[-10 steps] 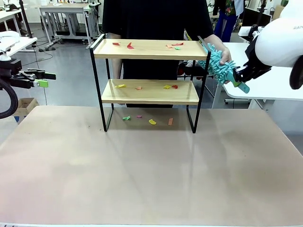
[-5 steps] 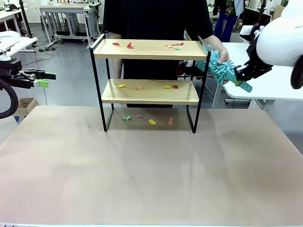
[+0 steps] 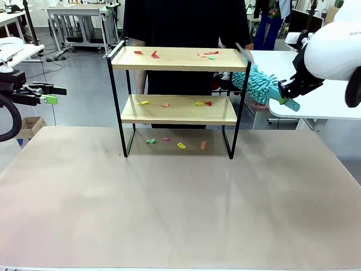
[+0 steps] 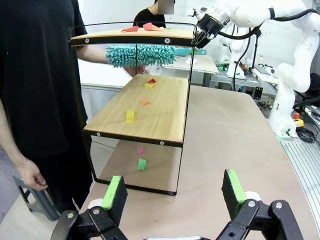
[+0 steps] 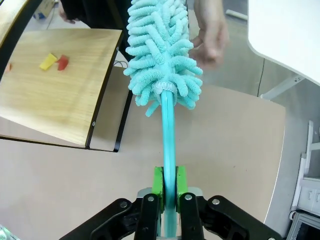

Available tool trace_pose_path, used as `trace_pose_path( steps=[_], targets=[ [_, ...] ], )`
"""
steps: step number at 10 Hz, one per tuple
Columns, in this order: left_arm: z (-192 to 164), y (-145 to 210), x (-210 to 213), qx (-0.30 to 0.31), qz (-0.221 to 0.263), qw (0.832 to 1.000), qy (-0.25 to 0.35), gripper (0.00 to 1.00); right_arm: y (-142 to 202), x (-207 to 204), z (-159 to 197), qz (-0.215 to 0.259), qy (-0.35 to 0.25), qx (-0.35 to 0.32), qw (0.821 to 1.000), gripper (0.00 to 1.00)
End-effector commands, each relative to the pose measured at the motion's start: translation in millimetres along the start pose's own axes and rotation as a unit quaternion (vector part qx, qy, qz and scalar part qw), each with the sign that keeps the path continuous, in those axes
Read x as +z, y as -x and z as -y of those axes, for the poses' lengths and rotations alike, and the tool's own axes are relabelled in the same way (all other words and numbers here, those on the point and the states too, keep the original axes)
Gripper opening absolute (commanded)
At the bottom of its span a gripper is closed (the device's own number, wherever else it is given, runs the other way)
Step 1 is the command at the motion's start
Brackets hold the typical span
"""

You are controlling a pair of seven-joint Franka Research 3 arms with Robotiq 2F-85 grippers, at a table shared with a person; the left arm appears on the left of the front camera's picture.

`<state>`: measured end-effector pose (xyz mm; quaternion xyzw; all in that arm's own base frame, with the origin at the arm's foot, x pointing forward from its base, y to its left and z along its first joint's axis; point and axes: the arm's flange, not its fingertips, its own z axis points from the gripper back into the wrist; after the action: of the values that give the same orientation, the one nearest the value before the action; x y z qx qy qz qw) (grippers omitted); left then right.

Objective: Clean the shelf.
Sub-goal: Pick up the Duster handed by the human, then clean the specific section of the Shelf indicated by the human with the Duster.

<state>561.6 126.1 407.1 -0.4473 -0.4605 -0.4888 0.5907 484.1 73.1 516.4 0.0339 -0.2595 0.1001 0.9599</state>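
Note:
The shelf stands at the table's far side, with small coloured paper scraps on its top board, on its lower board and on the table beneath it. My right gripper is shut on the handle of a teal fluffy duster. The duster's head points at the shelf's right end, between the two boards. In the right wrist view the handle runs between the green pads, and a person's hand hovers by the duster head. My left gripper is open, far left of the shelf.
A person in black stands right behind the shelf. White tables sit at the far right, under my right arm. A cardboard box lies on the floor at the left. The near half of the tabletop is bare.
The duster head has dropped from the top board's right rail to the gap between the boards. The person's hand has come off it. My left arm has not moved.

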Motion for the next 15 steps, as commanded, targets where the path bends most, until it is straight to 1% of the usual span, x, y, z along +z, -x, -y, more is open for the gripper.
trace_pose_path(
  steps=[1,8,9,10,11,12,13,14,15],
  targets=[
    [1.0,-2.3,0.1,-0.004,0.000,1.000,-0.001,1.00,-0.9,2.7,-0.3,0.003,0.000,0.001,1.000,0.00],
    [1.0,-2.3,0.1,-0.004,0.000,1.000,-0.001,1.00,-0.9,2.7,-0.3,0.003,0.000,0.001,1.000,0.00],
    [1.0,-2.3,0.1,-0.004,0.000,1.000,-0.001,1.00,0.0,0.0,0.0,0.000,0.000,0.000,1.000,0.13],
    [1.0,-2.3,0.1,-0.004,0.000,1.000,-0.001,1.00,7.0,21.4,0.9,-0.008,0.026,0.006,1.000,0.13],
    [1.0,-2.3,0.1,-0.004,0.000,1.000,-0.001,1.00,18.3,48.4,0.6,-0.038,0.046,0.013,0.998,0.13],
    [1.0,-2.3,0.1,-0.004,0.000,1.000,-0.001,1.00,26.5,71.4,0.0,-0.056,0.054,0.015,0.997,0.13],
    [1.0,-2.3,0.1,-0.004,0.000,1.000,-0.001,1.00,33.3,88.1,-0.4,-0.074,0.058,0.021,0.995,0.13],
    [1.0,-2.3,0.1,-0.004,0.000,1.000,-0.001,1.00,43.0,100.2,-4.1,-0.102,0.063,0.029,0.992,0.13],
    [1.0,-2.3,0.1,-0.004,0.000,1.000,-0.001,1.00,55.6,109.0,-10.5,-0.143,0.072,0.040,0.986,0.13]
  ],
)
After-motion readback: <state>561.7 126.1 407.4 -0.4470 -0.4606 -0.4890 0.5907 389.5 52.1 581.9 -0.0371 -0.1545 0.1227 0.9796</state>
